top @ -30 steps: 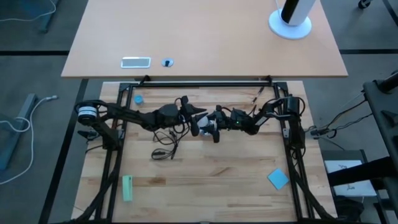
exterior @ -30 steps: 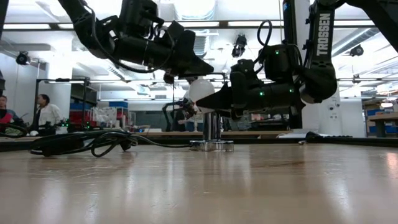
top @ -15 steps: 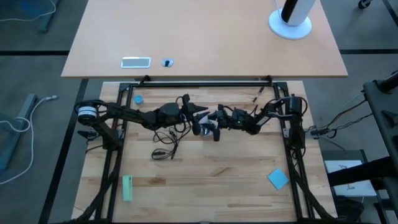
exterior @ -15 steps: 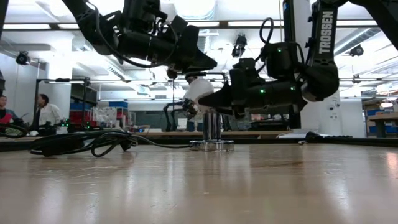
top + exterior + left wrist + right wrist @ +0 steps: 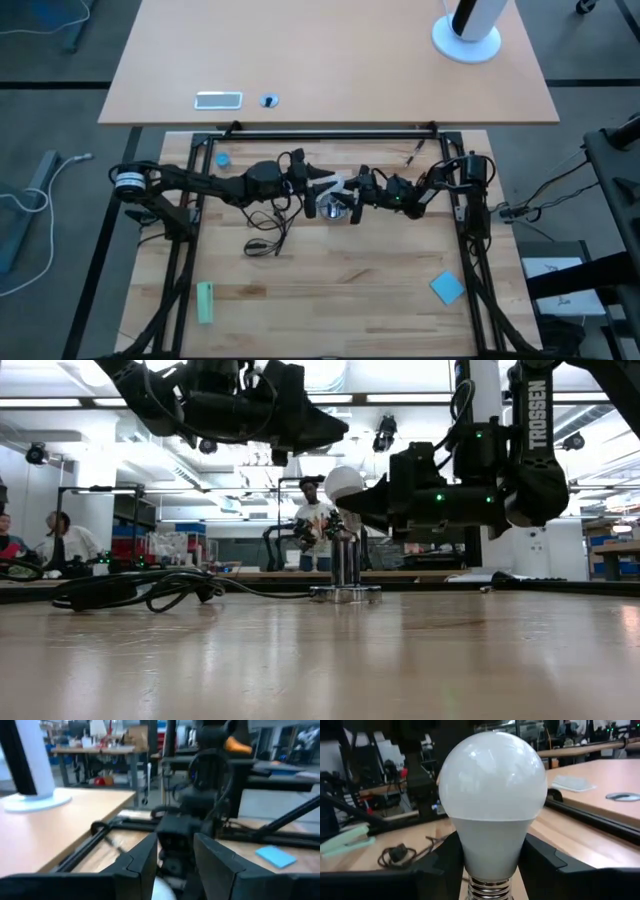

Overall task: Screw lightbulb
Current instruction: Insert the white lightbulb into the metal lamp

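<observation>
Lightbulb: frosted white round dome, pale matte neck tapering down, ribbed silver screw threads at the base. Surface clean, soft glare on the dome.

R gripper clamped on the bulb neck, fingers either side of it, dome sticking out past the tips. Bulb held off the table, just above and slightly to one side of the silver socket, not touching it in the low view.

Socket upright on the wooden table, near table centre, black cord trailing away from it.

L gripper just beside the bulb, above the socket, fingers apart, nothing gripped.

Blue pad and green clip well apart from the socket, near the table's corners.
</observation>
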